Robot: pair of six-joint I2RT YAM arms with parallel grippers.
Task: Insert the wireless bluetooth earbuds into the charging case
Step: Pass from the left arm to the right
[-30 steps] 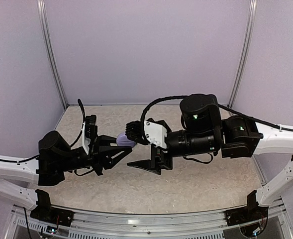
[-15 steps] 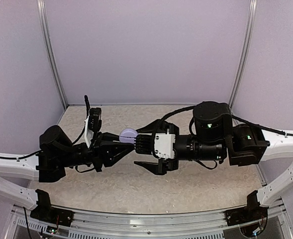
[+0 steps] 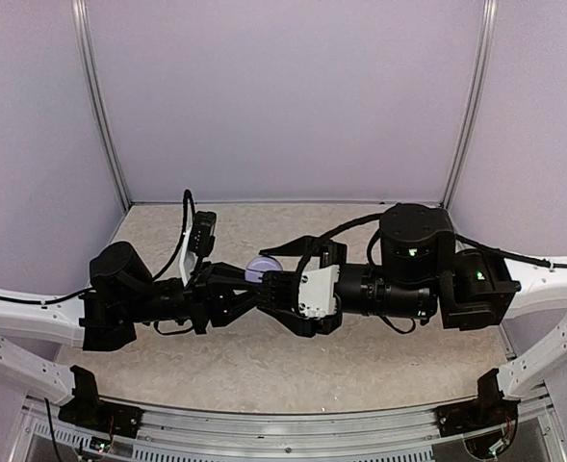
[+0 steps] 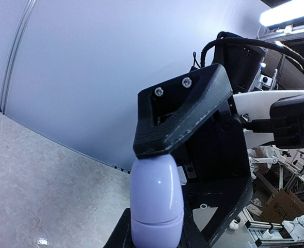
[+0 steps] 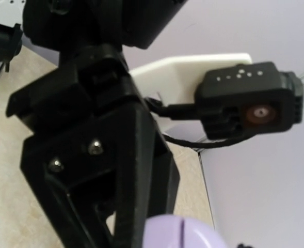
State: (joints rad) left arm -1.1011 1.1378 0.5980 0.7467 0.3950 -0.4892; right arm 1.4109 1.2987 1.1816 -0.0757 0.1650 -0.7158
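Two claws are up in the air, says Mia. What sits between them?

The charging case point(image 3: 262, 269), says Ben. It is a small, round, pale purple thing. The bench point(image 3: 379, 371) is below the case, and the case does not touch it.

Who has the case? asks Mia.

The left claw point(image 3: 252, 281), says Ben. It is on the left side of the case. Its two black fingers are shut on the near end of the case, one on each side. They are only as far apart as the case is wide there.

And the right claw point(image 3: 271, 292)? asks Mia.

It is just to the right of the case, says Ben. In the left wrist view one of its fingers point(image 4: 177, 124) touches the far end of the case. The other finger is lower down, behind the case. Nobody can tell from these views if that claw is squeezing the case or only touching it.

Is the case open? asks Mia.

It looks shut, says Ben. It is one smooth lump with a thin line across it.
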